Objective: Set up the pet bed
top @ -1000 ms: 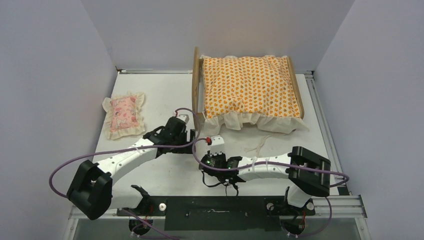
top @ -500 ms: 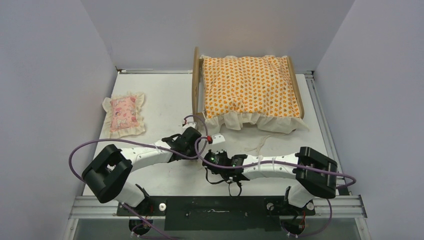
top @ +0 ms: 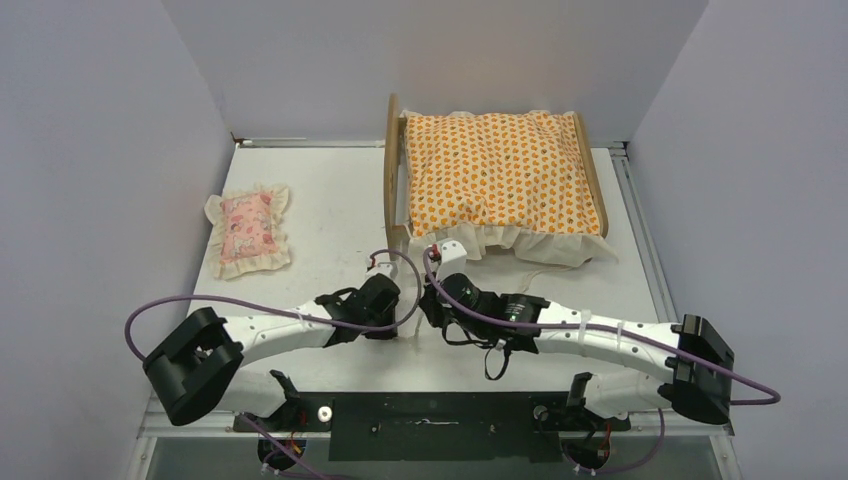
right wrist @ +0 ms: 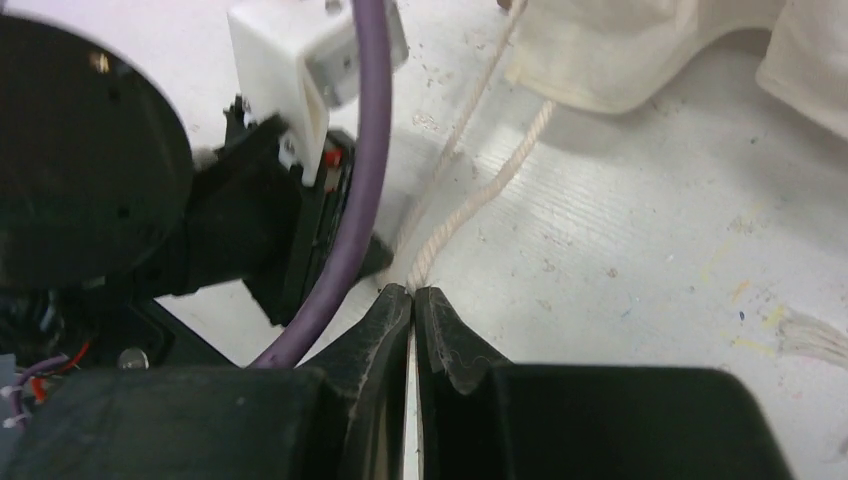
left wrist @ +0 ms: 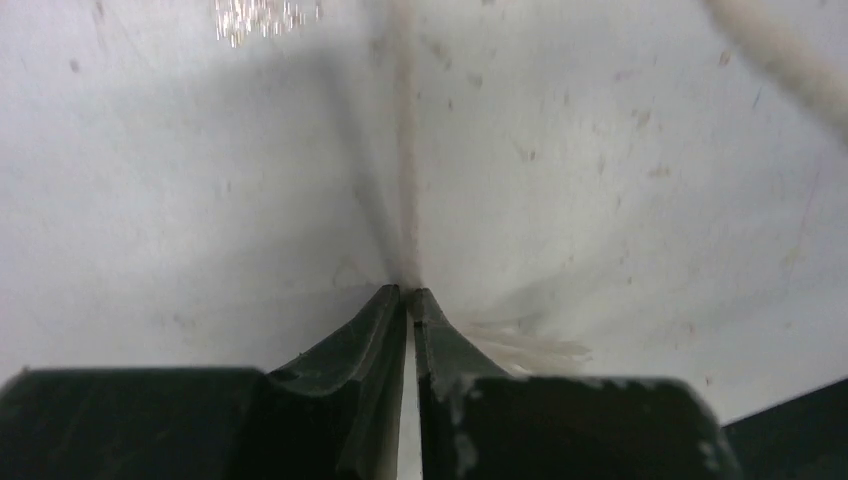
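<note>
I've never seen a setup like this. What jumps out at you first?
The bright orange-patterned cushion fills the wooden pet bed at the far side of the table. Left of it lies a small pink pillow. Near the front, the left gripper and right gripper meet, each pinched shut on a cream cord.

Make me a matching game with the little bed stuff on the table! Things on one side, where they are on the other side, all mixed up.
Things:
1. pink pillow
2. orange cushion
3. pet bed
4. cream cord

Where:
A. runs into the tips of the shut right tool
B. lying on top of the pet bed
C. by itself on the left side of the table
D. standing at the far end of the table, holding the cushion

Pairs: 1-C, 2-B, 3-D, 4-A
</note>
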{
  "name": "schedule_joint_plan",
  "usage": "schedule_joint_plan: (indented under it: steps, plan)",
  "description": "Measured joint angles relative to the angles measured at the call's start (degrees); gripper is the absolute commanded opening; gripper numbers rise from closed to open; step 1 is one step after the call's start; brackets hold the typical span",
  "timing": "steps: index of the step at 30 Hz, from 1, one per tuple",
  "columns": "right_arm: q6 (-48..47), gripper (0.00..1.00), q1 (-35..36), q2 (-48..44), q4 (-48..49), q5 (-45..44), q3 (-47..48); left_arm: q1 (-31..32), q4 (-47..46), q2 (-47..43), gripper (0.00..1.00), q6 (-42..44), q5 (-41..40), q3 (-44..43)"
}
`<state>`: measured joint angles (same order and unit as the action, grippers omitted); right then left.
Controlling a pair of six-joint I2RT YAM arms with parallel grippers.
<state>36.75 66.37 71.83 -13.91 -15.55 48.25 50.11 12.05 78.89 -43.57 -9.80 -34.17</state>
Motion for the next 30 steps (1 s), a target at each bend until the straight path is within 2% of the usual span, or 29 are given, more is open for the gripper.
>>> schedule_joint_plan:
  steps: [1, 5, 11, 15, 20, 24, 28, 30]
  plan:
    - [-0.42, 0.05, -0.44, -0.22, 0.52, 0.74, 0.37, 0.61, 1.27, -1.60, 0.25, -0.68, 0.94, 0.92]
    - [-1.66, 0.05, -1.57, 0.42, 2.75, 3.45, 0.76, 0.66, 9.60, -8.35, 0.45, -1.51, 1.25, 2.08]
    - [-1.81, 0.05, -2.25, 7.08, 6.32, 7.61, 4.28, -6.10, 18.51, -18.18, 0.56, -0.24, -0.09, -0.35]
    - [-1.33, 0.05, -2.60, 11.56, 9.77, 9.64, 8.35, -11.19, 22.62, -24.11, 0.59, 1.14, -1.99, -3.37]
    - [2.93, 0.05, -3.10, 15.82, 17.07, 9.51, 11.74, -13.18, 25.75, -30.03, 0.60, 2.64, -5.53, -5.38]
    - [8.61, 0.05, -4.13, 18.80, 21.68, 8.83, 11.17, -13.79, 28.04, -30.88, 0.60, 3.56, -7.08, -5.42]
    - [11.61, 0.06, -4.96, 22.56, 22.16, 8.37, 11.10, -13.86, 28.94, -30.82, 0.60, 3.78, -7.63, -5.38]
    - [12.02, 0.12, -5.25, 23.98, 21.31, 8.28, 10.54, -13.84, 28.85, -30.80, 0.60, 3.78, -7.65, -5.09]
